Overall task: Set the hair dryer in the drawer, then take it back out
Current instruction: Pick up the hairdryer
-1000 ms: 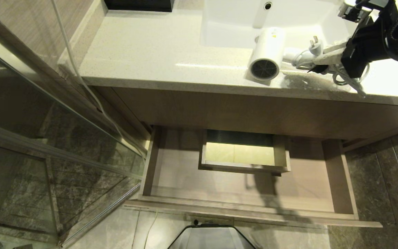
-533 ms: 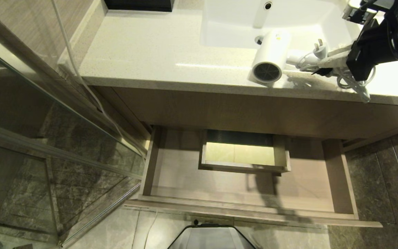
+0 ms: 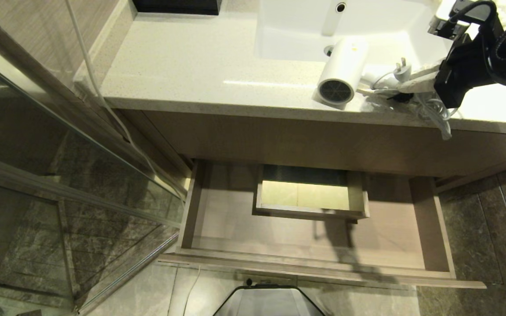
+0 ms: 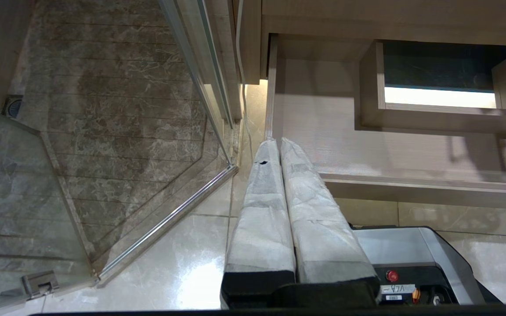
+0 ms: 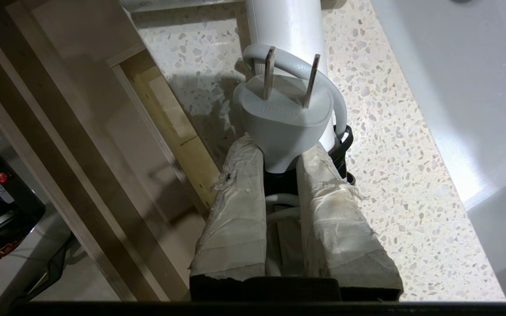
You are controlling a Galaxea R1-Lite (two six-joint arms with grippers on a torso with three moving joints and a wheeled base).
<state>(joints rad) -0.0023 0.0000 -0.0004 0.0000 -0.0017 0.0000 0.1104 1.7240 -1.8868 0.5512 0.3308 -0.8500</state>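
At the upper right of the head view, the right end effector [image 3: 415,77] is gripping the hair dryer [image 3: 341,70] by its plug and bundled cord, its taped fingers [image 5: 235,206] standing narrow around the bundle, with the white plug [image 5: 281,118] sticking up between them. The hair dryer is lying over the front part of the speckled surface [image 3: 182,66], just in front of the white sink [image 3: 297,30], its dark rear grille facing the camera. Whether it is resting on the surface or raised just above it cannot be told. Loops of white cord [image 3: 437,112] are hanging from the grip past the surface's front edge.

In the lower middle of the head view, the drawer [image 3: 218,210] is standing pulled out below the wood panel, with nothing lying inside it; the boxed cutout [image 3: 310,197] is sitting at its rear centre. A glass shower panel [image 3: 59,175] is filling the left of the frame.

The left end effector [image 4: 275,147] is hanging low beside the drawer's left front corner in the left wrist view, its two taped fingers pressed together and holding nothing.
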